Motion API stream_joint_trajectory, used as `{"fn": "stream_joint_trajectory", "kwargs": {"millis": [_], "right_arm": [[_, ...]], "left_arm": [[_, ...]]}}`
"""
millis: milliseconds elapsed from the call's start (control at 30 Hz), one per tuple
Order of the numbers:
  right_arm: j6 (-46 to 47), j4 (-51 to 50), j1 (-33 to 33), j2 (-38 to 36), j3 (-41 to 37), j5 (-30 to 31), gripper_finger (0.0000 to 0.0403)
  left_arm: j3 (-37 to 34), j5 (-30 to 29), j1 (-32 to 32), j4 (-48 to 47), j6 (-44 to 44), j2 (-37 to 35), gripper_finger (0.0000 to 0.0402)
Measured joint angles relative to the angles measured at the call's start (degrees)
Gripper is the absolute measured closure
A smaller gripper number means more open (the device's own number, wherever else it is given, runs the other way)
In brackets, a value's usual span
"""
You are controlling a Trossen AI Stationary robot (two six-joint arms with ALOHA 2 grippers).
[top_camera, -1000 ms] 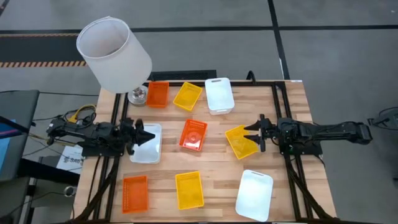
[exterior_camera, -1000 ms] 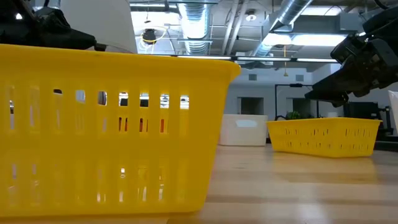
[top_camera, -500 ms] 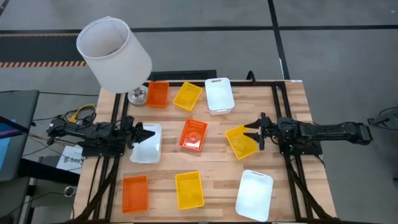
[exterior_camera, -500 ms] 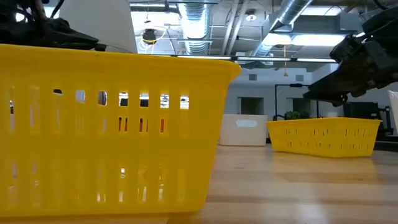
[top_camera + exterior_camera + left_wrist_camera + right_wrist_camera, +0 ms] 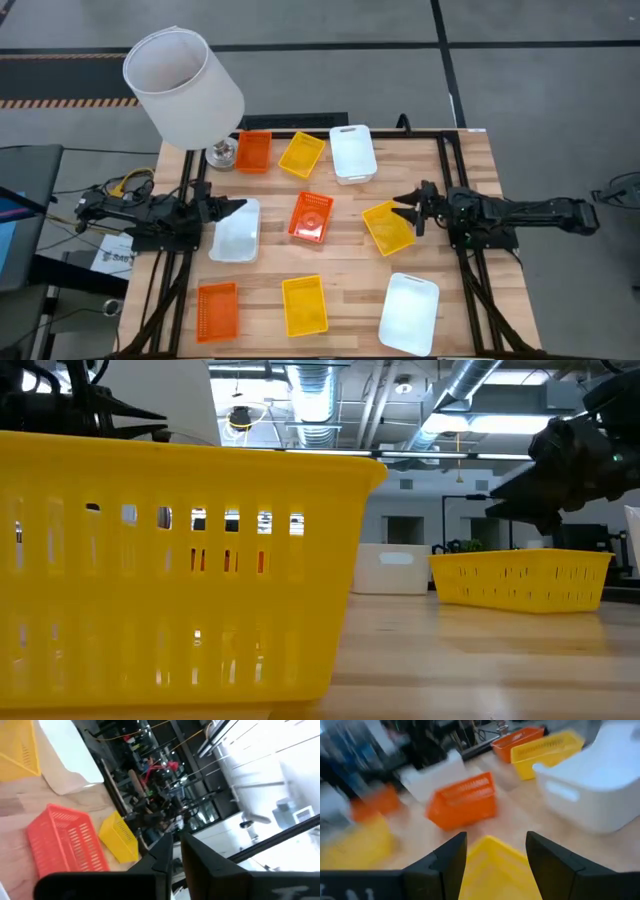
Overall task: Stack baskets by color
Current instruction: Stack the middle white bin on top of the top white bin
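Nine baskets rest flat on the wooden table. Along the far edge stand an orange one (image 5: 254,151), a yellow one (image 5: 302,154) and a white one (image 5: 352,153). The middle row has white (image 5: 240,238), orange (image 5: 311,217) and yellow (image 5: 385,230). The near row has orange (image 5: 217,310), yellow (image 5: 304,305) and white (image 5: 409,312). My left gripper (image 5: 234,206) (image 5: 176,855) hovers over the middle white basket's far left corner, its fingers nearly together and holding nothing. My right gripper (image 5: 404,211) (image 5: 495,852) stands open above the middle yellow basket's (image 5: 495,872) right rim.
A big white lampshade (image 5: 183,87) on a metal base (image 5: 220,154) stands at the table's far left corner, next to the far orange basket. Bare wood shows between the rows of baskets. A black frame runs along both side edges.
Both wrists have rolled about their own pointing lines while the arms stayed in place. My left gripper's fingertips have shifted slightly toward the far edge. No basket has moved.
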Motion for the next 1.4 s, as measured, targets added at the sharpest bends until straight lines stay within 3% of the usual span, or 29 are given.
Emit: {"fn": "stream_joint_trajectory", "kwargs": {"millis": [200, 367, 600, 733, 900, 1000, 1133, 1400], "right_arm": [[25.2, 8.3, 0.1, 0.0, 0.5, 0.6, 0.0178], [35.7, 10.9, 0.1, 0.0, 0.6, 1.1, 0.0178], [36.7, 11.6, -0.1, 0.0, 0.6, 5.2, 0.0178], [37.4, 18.9, -0.8, 0.0, 0.7, 5.5, 0.0178], [28.4, 22.0, -1.3, 0.0, 5.4, 5.4, 0.0178], [23.5, 16.2, -1.3, 0.1, 12.0, 6.5, 0.0178], [18.8, 1.4, -1.3, 3.1, 23.0, 6.9, 0.0178], [14.6, -31.4, -1.7, 14.8, 44.4, 8.4, 0.0178]], "left_arm": [[1.6, -0.2, 0.0, 11.8, 5.4, 0.0, 0.0319], [6.1, -2.3, 0.0, 16.6, 9.8, 1.6, 0.0282], [15.7, -1.8, 0.0, 15.2, 12.0, 10.5, 0.0271], [22.5, -3.1, 0.0, 10.9, 13.7, 16.9, 0.0271], [31.5, -2.9, 0.0, 1.6, 13.7, 23.6, 0.0271], [37.1, -2.5, 0.0, -4.6, 13.8, 27.1, 0.0271], [45.4, 0.3, 0.0, -14.1, 14.1, 31.4, 0.0271], [60.4, 3.1, 0.0, -44.7, 4.7, 38.3, 0.0276]]}}
